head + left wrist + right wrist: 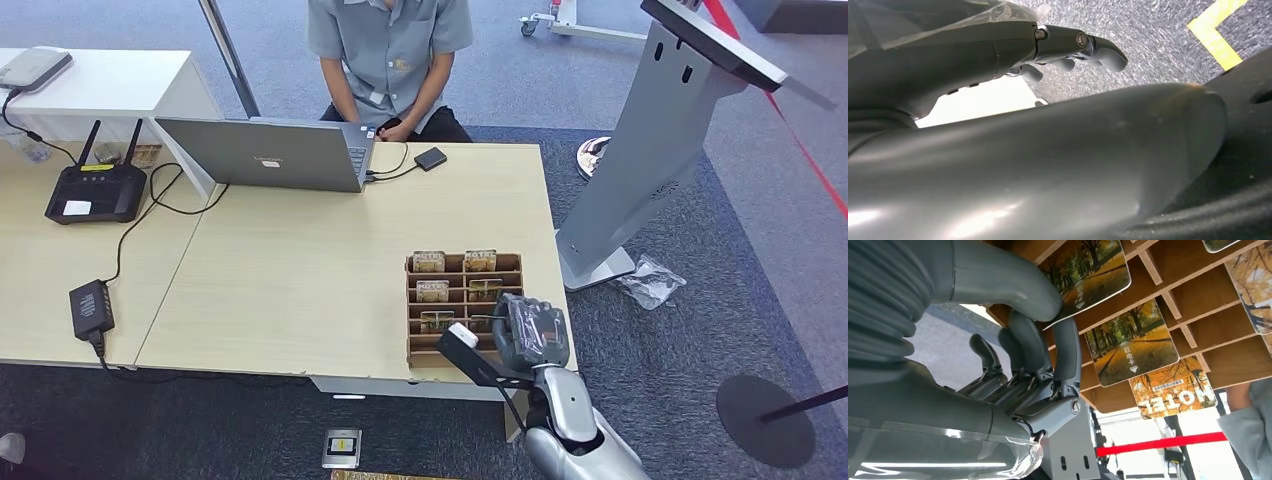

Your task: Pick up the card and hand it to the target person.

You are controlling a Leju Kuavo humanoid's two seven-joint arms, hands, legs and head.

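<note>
— Where is the robot's right hand [533, 335]?

— At the near right corner of the pale wooden tabletop [300, 280], over the front row of the brown wooden slotted card rack [463, 300]. In the right wrist view the thick grey thumb and a dark finger close on the near edge of a card printed with autumn trees [1087, 275], which still sits in its slot in the rack.

— So the fingers [1066, 347] have hold of it?

— They pinch it between thumb and finger; the other fingers are curled loosely beside, touching nothing I can make out.

— Other cards?

— Several more of the same autumn print stand in the slots farther back, one showing the word HOTEL.

— And the left hand [1083, 47]?

— In the left wrist view its fingers hang slightly curled above grey carpet with a yellow marking, holding nothing.

— The person?

— A person in a grey short-sleeved shirt [390, 50] sits at the far side of the tabletop behind an open silver laptop [265, 150]. A black router with two antennas [95, 185] stands to the left.
</note>
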